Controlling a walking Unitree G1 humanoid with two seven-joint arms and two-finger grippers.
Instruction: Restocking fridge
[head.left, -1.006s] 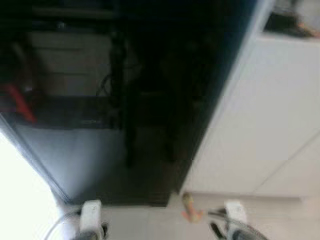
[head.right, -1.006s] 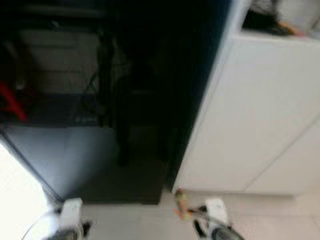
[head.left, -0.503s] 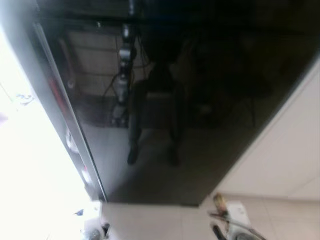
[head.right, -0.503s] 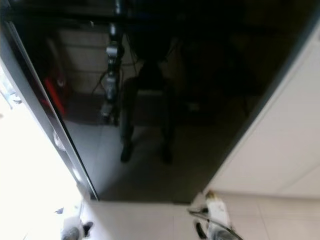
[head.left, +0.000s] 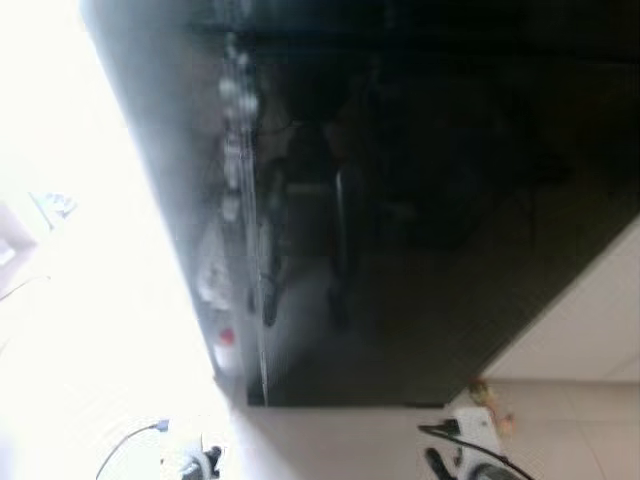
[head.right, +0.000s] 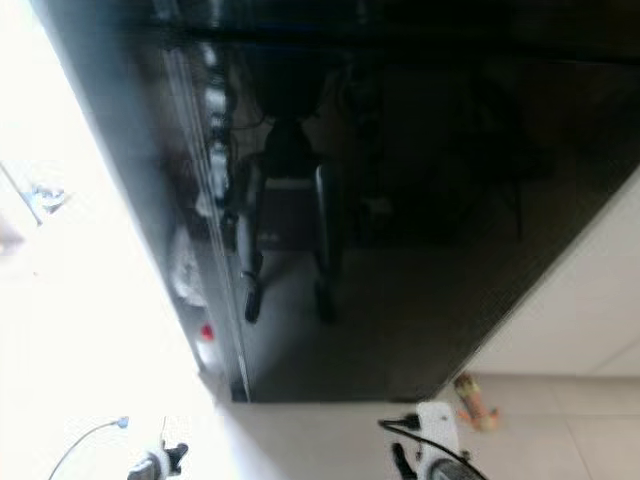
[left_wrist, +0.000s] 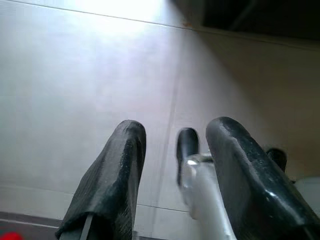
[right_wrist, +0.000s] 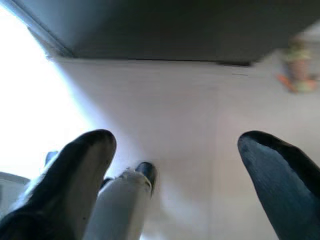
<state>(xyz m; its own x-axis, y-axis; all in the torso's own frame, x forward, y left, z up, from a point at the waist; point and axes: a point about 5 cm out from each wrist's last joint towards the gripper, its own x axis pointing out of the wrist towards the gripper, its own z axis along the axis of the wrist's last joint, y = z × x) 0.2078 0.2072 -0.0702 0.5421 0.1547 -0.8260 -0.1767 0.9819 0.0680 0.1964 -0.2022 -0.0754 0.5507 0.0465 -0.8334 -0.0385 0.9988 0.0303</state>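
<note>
A tall fridge with a glossy black front (head.left: 430, 230) stands before me, mirroring the room. Along its left edge (head.left: 240, 250) blurred pale shapes and a small red spot (head.left: 226, 337) show against a glaring white area (head.left: 90, 300); what they are I cannot make out. Both arms hang low over the pale tile floor. In the left wrist view my left gripper (left_wrist: 177, 127) is open with nothing between its fingers. My right gripper (right_wrist: 176, 137) is open wide and holds nothing.
A white cabinet (head.left: 590, 320) adjoins the fridge on the right. A small orange and tan object (head.right: 476, 400) lies on the floor by the fridge's right bottom corner, close to my right arm (head.left: 465, 450). A thin cable (head.left: 125, 445) trails near my left arm (head.left: 195, 465).
The camera has swung left: the fridge's left edge and the glare beside it sit further right in the picture, and the white cabinet has slid to the right border. Both arms still hang.
</note>
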